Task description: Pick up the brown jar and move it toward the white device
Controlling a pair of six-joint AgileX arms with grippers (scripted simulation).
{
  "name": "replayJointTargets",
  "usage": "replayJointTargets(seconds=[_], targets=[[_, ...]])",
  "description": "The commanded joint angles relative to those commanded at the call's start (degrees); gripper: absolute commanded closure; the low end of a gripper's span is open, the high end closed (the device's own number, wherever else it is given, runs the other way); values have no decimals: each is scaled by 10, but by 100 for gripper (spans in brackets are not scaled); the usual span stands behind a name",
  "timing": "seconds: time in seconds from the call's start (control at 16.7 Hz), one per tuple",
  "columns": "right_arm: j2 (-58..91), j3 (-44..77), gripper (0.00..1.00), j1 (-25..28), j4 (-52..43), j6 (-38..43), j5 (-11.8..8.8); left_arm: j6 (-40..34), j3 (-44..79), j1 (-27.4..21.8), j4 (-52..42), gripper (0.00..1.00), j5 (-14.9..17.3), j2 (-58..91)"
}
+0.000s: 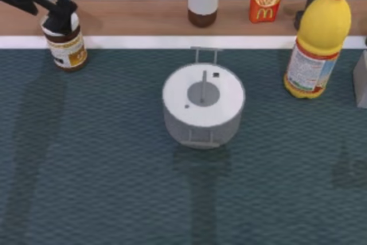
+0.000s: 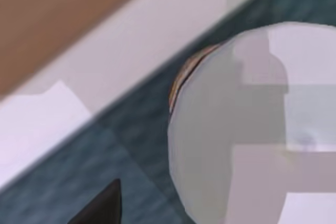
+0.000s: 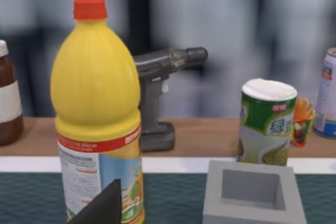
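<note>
A: Top view first: brown jar standing upright at the far left of the green mat, right against the white strip. Not lifted, by the look of it.

B: And the left gripper?

A: Directly over the white lid, still coming down. Not yet closed on the jar. Left wrist view filled by the lid, fingers not yet around it.

B: So, the grasp step?

A: Not yet. Still arriving at the jar, carry not begun. White device at the middle of the mat, well apart from the jar, open mat between them.

B: Next move?

A: Firm hold on the lid or neck, then a straight lift, then travel to the right toward the device, stopping short of its thin wire handles.

B: Right arm?

A: Out of the top view, parked near the yellow bottle.
</note>
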Motion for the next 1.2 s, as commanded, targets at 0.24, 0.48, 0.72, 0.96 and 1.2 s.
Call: replayJointTargets(seconds=[0.24, 0.48, 0.72, 0.96, 1.2], targets=[[0, 0, 0, 0, 0, 0, 0, 11, 45, 1, -14, 0, 1, 38], [0, 0, 0, 0, 0, 0, 0, 10, 44, -2, -13, 0, 0, 38], [0, 0, 0, 0, 0, 0, 0, 5, 24, -4, 23, 0, 0, 52], [0, 0, 0, 0, 0, 0, 0, 1, 0, -9, 67, 0, -1, 71], [0, 0, 0, 0, 0, 0, 0, 1, 0, -9, 67, 8, -1, 71]])
